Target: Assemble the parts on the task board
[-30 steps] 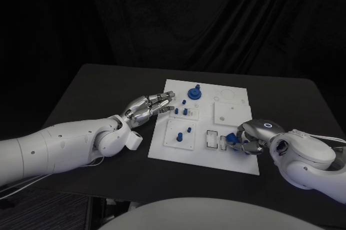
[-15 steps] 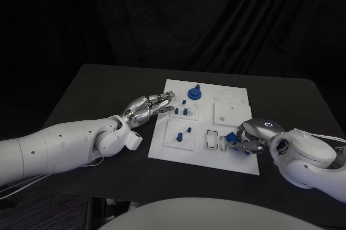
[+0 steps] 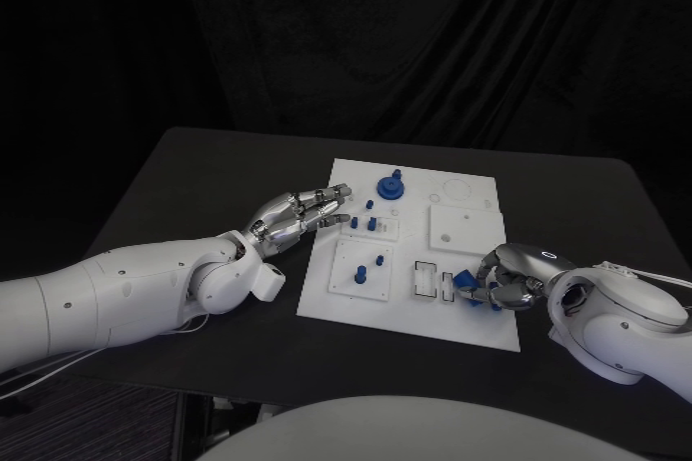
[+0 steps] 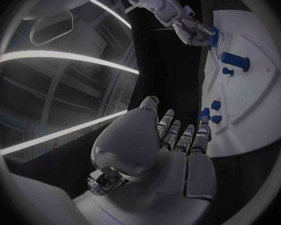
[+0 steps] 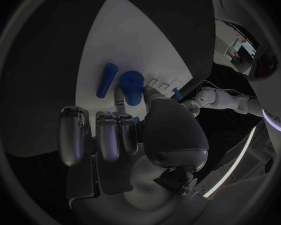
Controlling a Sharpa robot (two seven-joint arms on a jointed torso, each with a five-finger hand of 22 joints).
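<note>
I see the black table (image 3: pixel 188 181), matte and flat, carrying the task board (image 3: pixel 462 316), a smooth white rectangular plate with shallow square recesses and a faint ring outline near its far corner. My left hand (image 3: pixel 296 216), silver and segmented, lies at the board's near-left edge with its fingers (image 3: pixel 329 195) stretched forward and slightly apart, holding nothing; just beyond the fingertips stand small blue pegs (image 3: pixel 371 222), and further past them a round blue knob (image 3: pixel 388 187) on a disc base. My right hand (image 3: pixel 505 281) sits curled at the board's opposite edge, its fingers closed around a blue part (image 3: pixel 464 279) right beside the narrow rectangular slots (image 3: pixel 424 280). The right wrist view gives me what the head view cannot: a stubby blue cylinder (image 5: pixel 132 86) pinched at the fingertips, with a slimmer blue rod (image 5: pixel 105 79) lying flat on the white surface just beside it (whether the two touch, I can't tell). The left wrist view shows two small blue pieces (image 4: pixel 213 111) right off my left fingertips, and the right hand far across the board. The held part's lower end is hidden behind my own fingers.
</note>
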